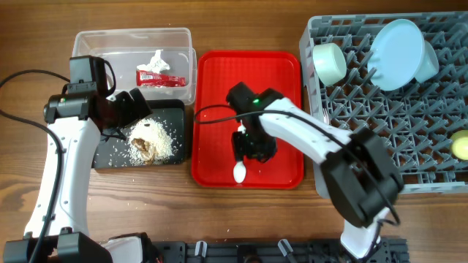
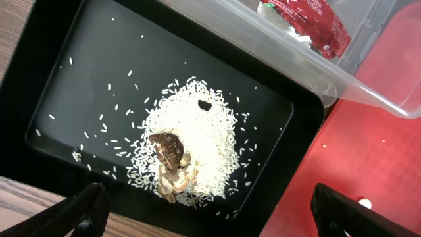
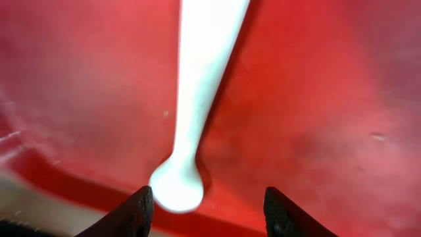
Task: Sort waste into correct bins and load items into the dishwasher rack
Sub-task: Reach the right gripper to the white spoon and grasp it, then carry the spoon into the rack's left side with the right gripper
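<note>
A white spoon [image 1: 240, 169] lies on the flat red tray [image 1: 219, 73], its bowl near the front rim. My right gripper [image 1: 252, 148] is open just above it; in the right wrist view the spoon [image 3: 197, 85] ends between the fingers [image 3: 210, 214], closer to the left one. My left gripper [image 1: 137, 108] is open and empty over the black tray [image 1: 172, 109], which holds rice and brown scraps [image 2: 187, 141]. The red-and-white wrapper [image 1: 161, 77] lies in the clear tub [image 1: 131, 36]. The grey rack [image 1: 365, 117] holds a green bowl [image 1: 329, 63], blue plate [image 1: 397, 52], blue bowl [image 1: 428, 64] and yellow cup [image 1: 459, 145]. No fork shows.
The red tray [image 2: 381, 151] sits between the black tray [image 2: 79, 72] and the rack. The tub [image 2: 276, 59] stands behind the black tray, its wall close to my left gripper [image 2: 210, 220]. Bare wooden table [image 1: 29, 44] lies left and front.
</note>
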